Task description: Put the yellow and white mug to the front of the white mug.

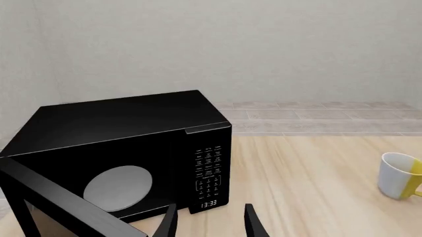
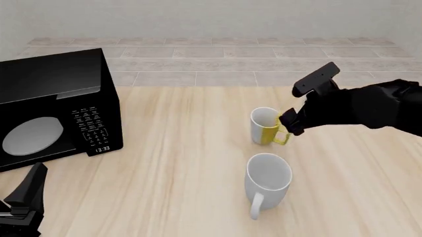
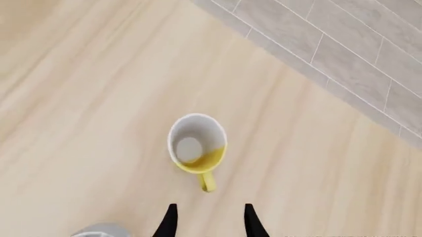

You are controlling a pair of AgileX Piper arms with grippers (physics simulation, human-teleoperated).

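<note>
The yellow and white mug [image 2: 265,126] stands upright mid-table, its yellow handle turned toward my right gripper [image 2: 291,123]. In the right wrist view the mug [image 3: 196,147] lies just ahead of the right gripper [image 3: 209,211], which is open and hovers above the handle without touching it. The white mug [image 2: 267,178] stands upright nearer the table's front edge, handle toward the camera; only its rim [image 3: 102,230] shows in the right wrist view. My left gripper [image 2: 27,195] is low at the front left, open and empty [image 1: 209,213]. The small mug [image 1: 400,175] also shows far off in the left wrist view.
A black microwave [image 2: 53,108] with its door open stands at the table's left; the left wrist view shows its glass turntable [image 1: 118,186]. Grey tiled floor [image 2: 218,59] lies beyond the table's far edge.
</note>
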